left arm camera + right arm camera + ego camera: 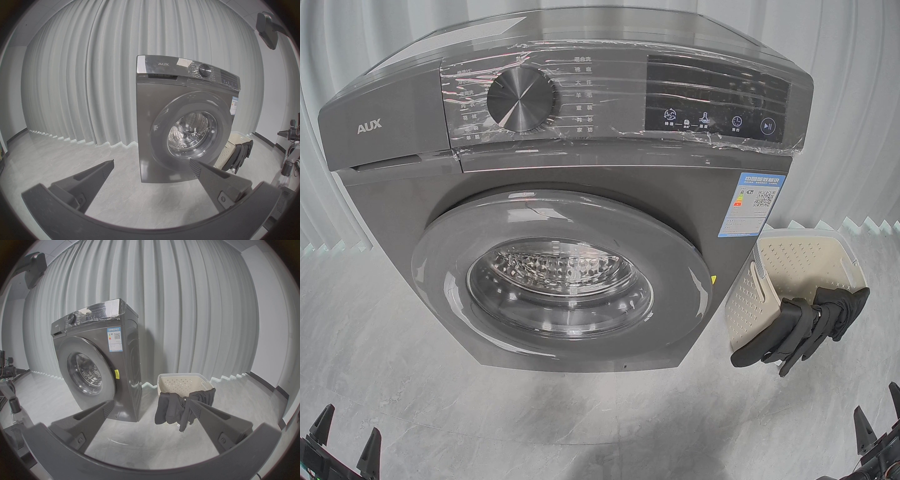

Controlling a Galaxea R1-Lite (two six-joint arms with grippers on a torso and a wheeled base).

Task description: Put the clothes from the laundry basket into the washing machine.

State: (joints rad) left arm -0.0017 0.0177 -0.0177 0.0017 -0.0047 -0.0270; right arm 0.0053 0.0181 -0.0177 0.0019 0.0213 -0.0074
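Note:
A grey front-loading washing machine (562, 187) stands ahead with its round glass door (559, 284) closed; it also appears as the washing machine (184, 118) and the washing machine (97, 358). To its right on the floor sits a cream perforated laundry basket (800, 262), with black clothes (800, 328) draped over its front rim. The same basket (184, 383) and black clothes (178, 407) face my right wrist. My left gripper (345, 434) is low at the left and open. My right gripper (878, 412) is low at the right, open, well short of the basket. Both hold nothing.
Pale marble-like floor (562, 406) stretches between me and the machine. Pleated white curtains (78, 78) line the wall behind. A dark skirting and some equipment stand at the far right of the room (290, 147).

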